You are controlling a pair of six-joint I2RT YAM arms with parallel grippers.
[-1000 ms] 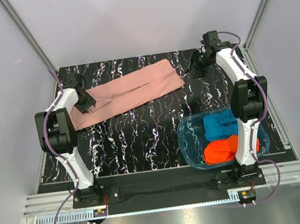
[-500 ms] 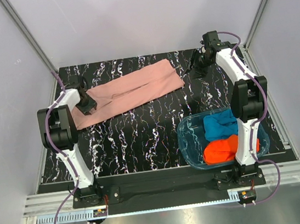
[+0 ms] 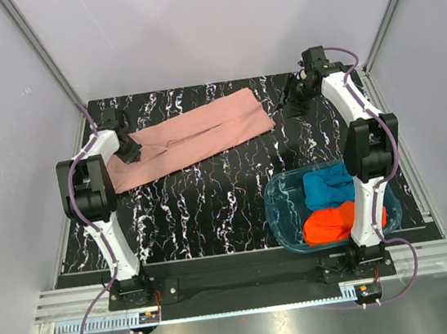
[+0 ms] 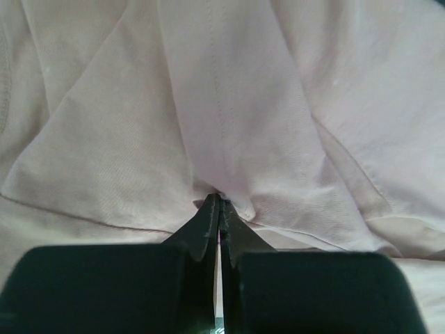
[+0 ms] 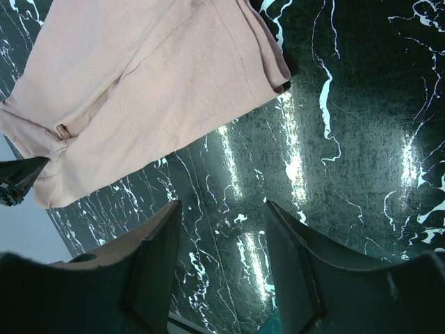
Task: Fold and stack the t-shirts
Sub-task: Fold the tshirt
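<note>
The pink t-shirt (image 3: pixel 195 138) lies across the far side of the table (image 3: pixel 213 209), left end pinched in the jaws of the left gripper (image 4: pixel 218 203), apparently to lift a fold; the right gripper (image 5: pixel 221 209) hovers nearby, jaws spread.

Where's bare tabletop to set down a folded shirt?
Widest bare patch: black marbled tabletop between the dusty-pink cloth shirt and the near edge, left of the translucent blue plastic tub. Smaller one beyond the tub, near the right pincer. Crowded: the far band under the pink shirt; the tub holds a blue shirt and an orange-red shirt.
</note>
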